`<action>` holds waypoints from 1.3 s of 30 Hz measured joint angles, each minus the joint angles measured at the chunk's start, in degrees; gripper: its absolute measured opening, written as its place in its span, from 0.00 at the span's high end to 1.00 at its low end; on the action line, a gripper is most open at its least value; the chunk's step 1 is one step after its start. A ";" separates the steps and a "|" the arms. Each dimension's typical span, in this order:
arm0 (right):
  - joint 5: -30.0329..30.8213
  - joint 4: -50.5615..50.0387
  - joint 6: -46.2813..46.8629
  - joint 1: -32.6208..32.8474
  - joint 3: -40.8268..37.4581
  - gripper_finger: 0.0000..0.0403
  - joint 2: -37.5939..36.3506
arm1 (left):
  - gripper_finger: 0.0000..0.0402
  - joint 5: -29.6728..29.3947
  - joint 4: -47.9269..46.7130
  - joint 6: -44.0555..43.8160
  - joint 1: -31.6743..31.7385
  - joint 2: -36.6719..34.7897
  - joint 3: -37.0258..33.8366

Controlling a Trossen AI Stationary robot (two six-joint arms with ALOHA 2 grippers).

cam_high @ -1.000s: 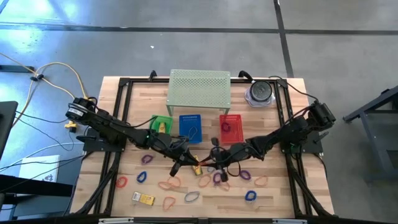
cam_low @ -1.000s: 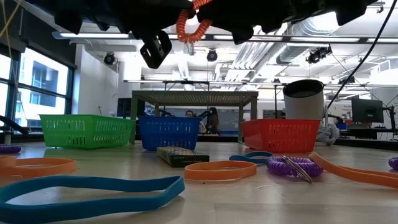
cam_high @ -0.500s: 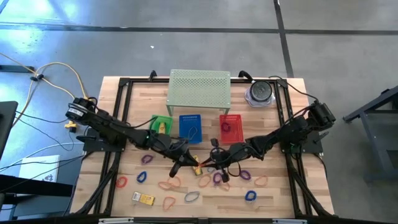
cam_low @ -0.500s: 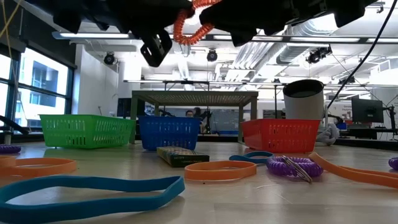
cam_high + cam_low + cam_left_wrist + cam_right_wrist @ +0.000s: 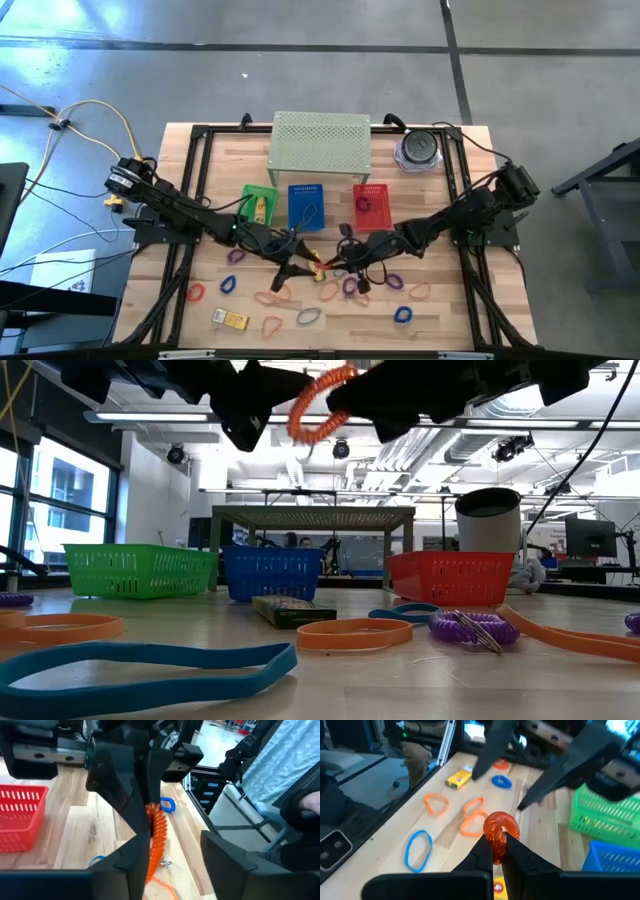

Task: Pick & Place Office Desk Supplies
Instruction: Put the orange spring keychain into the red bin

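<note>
- Both arms meet above the middle of the worktop [image 5: 190, 150], lifted clear of it; a handover of the orange coiled band [image 5: 318, 405] is in hand.
- Right gripper [image 5: 501, 851]: fingers clenched on the orange coiled band, which stands up as a tight loop just past the fingertips in the right wrist view.
- Left gripper [image 5: 170, 845]: fingers released. A second ago they were pinched on the same band; now they stand apart, with the coil hanging along one finger (touching or only beside it, I cannot tell).
- Low view: the band has swung from hanging down to arching sideways under the right arm, and the left gripper has opened. High view: the left gripper has barely moved.
- Judgement: the band now rides on the right gripper alone, so the transfer looks complete once the left backs off.
- Likely next: carry it to the red basket [image 5: 370, 203], far of the grippers, right of the blue basket [image 5: 307, 205] and green basket [image 5: 259, 203] (colour match is my guess).
- Left on the worktop: many loose bands in the near half, e.g. a long blue band [image 5: 140, 665] and a yellow packet [image 5: 231, 319]. Task well short of done.
- Risk: the coil snagging on the left finger as the arms part.
</note>
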 joint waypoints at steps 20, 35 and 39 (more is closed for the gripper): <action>30.01 -33.54 13.19 6.15 0.00 0.99 -13.52 | 0.53 0.04 -2.94 1.19 0.02 0.00 0.00; 40.44 -55.22 39.34 -0.72 -0.48 0.99 -13.25 | 0.53 0.04 -4.02 0.90 0.02 0.00 0.00; 38.16 -54.64 39.21 -3.28 -0.48 0.98 -10.02 | 0.53 0.07 -3.98 0.90 0.02 0.00 0.00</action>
